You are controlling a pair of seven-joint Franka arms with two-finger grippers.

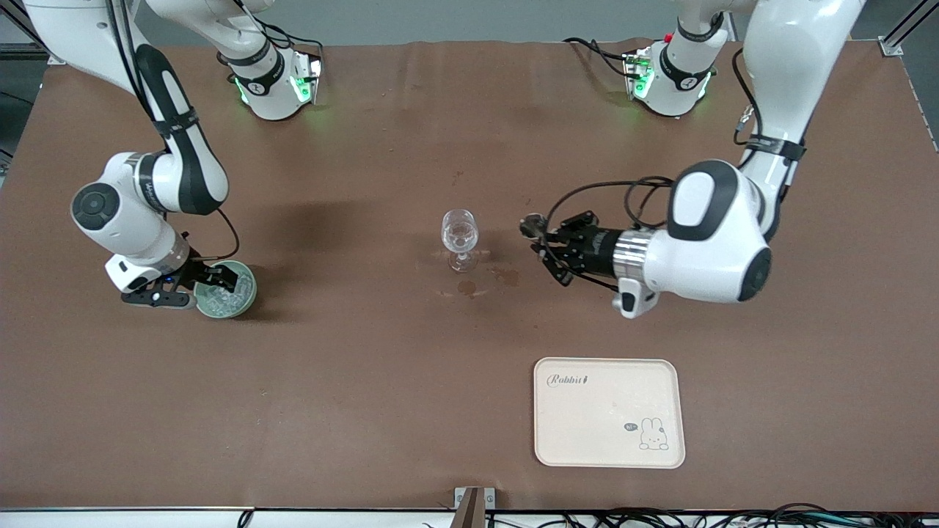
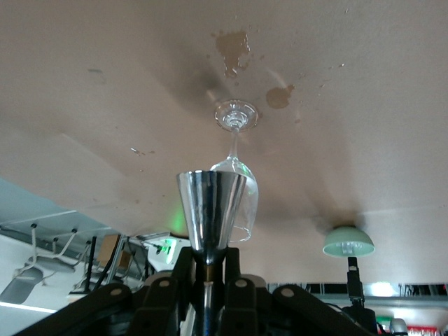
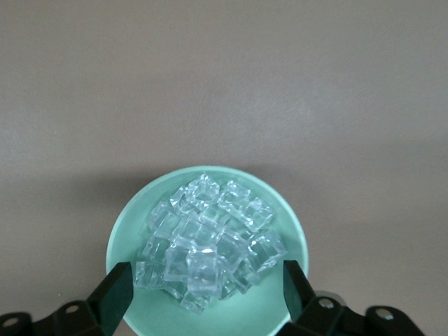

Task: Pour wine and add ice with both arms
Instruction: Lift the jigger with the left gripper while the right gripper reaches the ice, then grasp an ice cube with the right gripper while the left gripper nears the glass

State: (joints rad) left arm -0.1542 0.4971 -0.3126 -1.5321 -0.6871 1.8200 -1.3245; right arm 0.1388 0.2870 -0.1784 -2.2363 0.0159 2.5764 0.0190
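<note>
Our right claw straddles the green bowl of ice at the right arm's end of the bench, fingers wide. Our left claw clamps a steel jigger beside the glass. A poor grip on the rim could tip the bowl, scattering ice.

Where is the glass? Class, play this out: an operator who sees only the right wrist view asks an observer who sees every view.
Observer: The glass stands upright, apart from the bowl, toward the left arm's end.
Operator: What is the left gripper doing?
Observer: The left gripper is shut on a metal cup, beside the glass.
Operator: Anything else?
Observer: A tray lies nearer the front camera than the glass.
</note>
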